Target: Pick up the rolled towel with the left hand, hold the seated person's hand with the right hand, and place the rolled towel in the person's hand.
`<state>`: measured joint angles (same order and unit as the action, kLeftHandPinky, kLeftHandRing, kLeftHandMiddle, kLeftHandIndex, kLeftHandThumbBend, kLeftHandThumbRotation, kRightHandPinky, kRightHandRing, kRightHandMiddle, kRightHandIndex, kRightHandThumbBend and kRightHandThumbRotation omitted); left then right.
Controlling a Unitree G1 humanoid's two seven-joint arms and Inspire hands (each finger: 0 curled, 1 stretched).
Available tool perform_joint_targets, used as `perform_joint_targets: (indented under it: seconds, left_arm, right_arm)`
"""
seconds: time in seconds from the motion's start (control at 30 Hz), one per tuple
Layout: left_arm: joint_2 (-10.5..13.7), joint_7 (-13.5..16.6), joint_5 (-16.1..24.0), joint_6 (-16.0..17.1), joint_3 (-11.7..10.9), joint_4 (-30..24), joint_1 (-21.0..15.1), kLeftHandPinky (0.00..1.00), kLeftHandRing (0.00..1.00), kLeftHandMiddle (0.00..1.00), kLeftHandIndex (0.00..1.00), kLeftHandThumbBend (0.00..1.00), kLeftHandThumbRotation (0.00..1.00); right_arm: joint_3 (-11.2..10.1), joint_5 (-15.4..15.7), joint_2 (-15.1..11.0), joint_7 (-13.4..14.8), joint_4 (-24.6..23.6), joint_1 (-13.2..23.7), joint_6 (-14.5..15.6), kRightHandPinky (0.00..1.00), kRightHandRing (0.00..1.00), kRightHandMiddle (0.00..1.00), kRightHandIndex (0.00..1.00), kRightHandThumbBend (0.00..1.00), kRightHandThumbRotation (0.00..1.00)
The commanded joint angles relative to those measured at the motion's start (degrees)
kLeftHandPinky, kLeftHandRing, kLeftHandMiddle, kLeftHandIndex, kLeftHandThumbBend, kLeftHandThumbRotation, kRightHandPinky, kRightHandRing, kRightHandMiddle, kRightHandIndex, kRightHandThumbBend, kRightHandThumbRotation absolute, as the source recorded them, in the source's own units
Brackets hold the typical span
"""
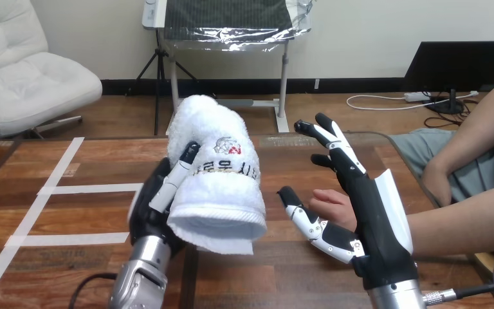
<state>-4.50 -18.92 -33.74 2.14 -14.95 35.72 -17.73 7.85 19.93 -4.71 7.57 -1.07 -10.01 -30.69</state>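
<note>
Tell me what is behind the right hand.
The person's hand, showing partly between the right hand's thumb and palm. Part of it is covered, so contact cannot be judged.

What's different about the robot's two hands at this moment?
The left hand has its fingers curled round the towel; the right hand has its fingers straight and spread, holding nothing. The left hand is half hidden by the towel; the right hand shows in full. The person's hand lies just behind the right hand, apart from the left hand. Both robot hands are black and white.
</note>
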Motion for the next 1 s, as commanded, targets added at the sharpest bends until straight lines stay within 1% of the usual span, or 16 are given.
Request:
perform_joint_targets:
  seconds: [0.0,0.2,0.37,0.53,0.63,0.77,0.93,0.97]
  left_arm:
    - [-1.35,-5.04,-3.71,-1.67,-0.88,-5.89,-0.96,0.23,0.33,0.42,0.51,0.62,0.00]
    - [-2.03,-8.35,-7.17,-4.86,-1.45,-7.49,0.04,0.24,0.33,0.42,0.51,0.61,0.00]
    - [-2.36,-11.17,-8.80,-6.23,-1.44,-8.43,0.97,0.24,0.33,0.42,0.51,0.61,0.00]
    - [-2.77,-12.64,-9.27,-6.86,-1.17,-9.48,1.96,0.24,0.33,0.42,0.51,0.61,0.00]
    - [-3.02,-12.99,-9.64,-7.78,-0.91,-10.49,2.70,0.24,0.33,0.41,0.51,0.62,0.00]
    - [-3.29,-14.37,-10.60,-9.07,-0.55,-11.54,3.65,0.24,0.33,0.41,0.51,0.63,0.00]
    - [-3.63,-14.67,-11.17,-10.70,-0.08,-13.18,4.84,0.24,0.33,0.41,0.51,0.65,0.00]
    - [-3.72,-14.67,-11.46,-11.36,0.08,-13.79,5.25,0.24,0.33,0.41,0.51,0.65,0.00]
  right_arm:
    - [-1.51,-1.74,-0.07,0.38,-1.20,4.04,-0.83,0.80,0.93,0.97,0.85,0.41,0.02]
    - [-1.97,-1.96,-0.57,0.46,-1.19,4.13,-0.80,0.80,0.94,0.97,0.84,0.41,0.01]
    - [-2.76,-1.38,-1.17,0.74,-1.13,4.32,-1.05,0.80,0.93,0.96,0.84,0.42,0.01]
    - [-3.87,-0.53,-1.98,0.74,-1.50,4.35,-0.66,0.81,0.92,0.96,0.85,0.43,0.01]
    - [-4.70,-0.50,-2.79,0.71,-1.15,4.58,-1.19,0.82,0.92,0.95,0.85,0.44,0.01]
    - [-5.83,0.21,-4.35,0.49,-1.62,4.72,-0.43,0.83,0.92,0.95,0.85,0.46,0.02]
    - [-7.23,1.77,-6.30,0.50,-1.90,5.09,0.36,0.83,0.92,0.95,0.85,0.48,0.06]
    - [-7.68,2.32,-7.19,0.24,-2.05,5.22,0.64,0.83,0.92,0.95,0.85,0.48,0.07]
